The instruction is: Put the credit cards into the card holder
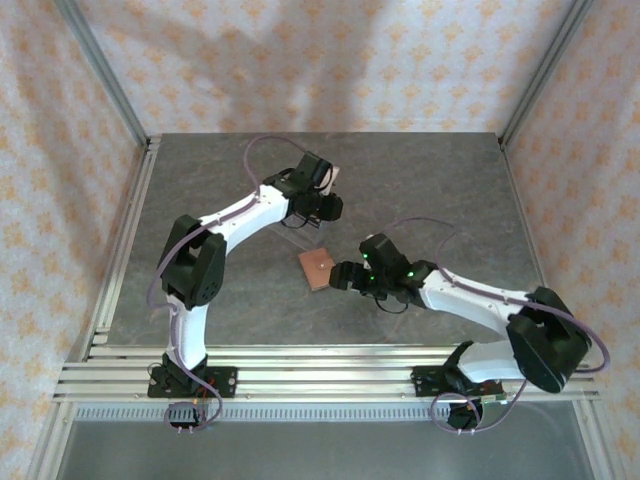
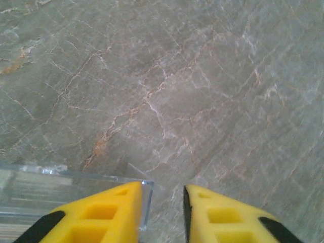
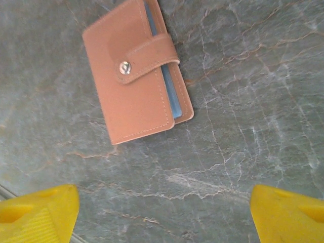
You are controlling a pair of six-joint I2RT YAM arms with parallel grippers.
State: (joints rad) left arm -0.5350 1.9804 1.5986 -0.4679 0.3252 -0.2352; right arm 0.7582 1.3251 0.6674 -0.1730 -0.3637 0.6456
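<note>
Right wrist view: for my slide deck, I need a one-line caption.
Snapped-shut card holder, a blue card edging out, lies on the marbled table ahead of the open right gripper.

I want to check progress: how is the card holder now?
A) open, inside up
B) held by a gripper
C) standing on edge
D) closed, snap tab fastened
D: the card holder lies flat on the table with its snap tab buttoned over the cover.

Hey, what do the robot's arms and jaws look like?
The left arm and right arm have white links, black joints and purplish cables looping alongside. Green lights glow near the right wrist. The jaws are yellow wedges with square recesses.
</note>
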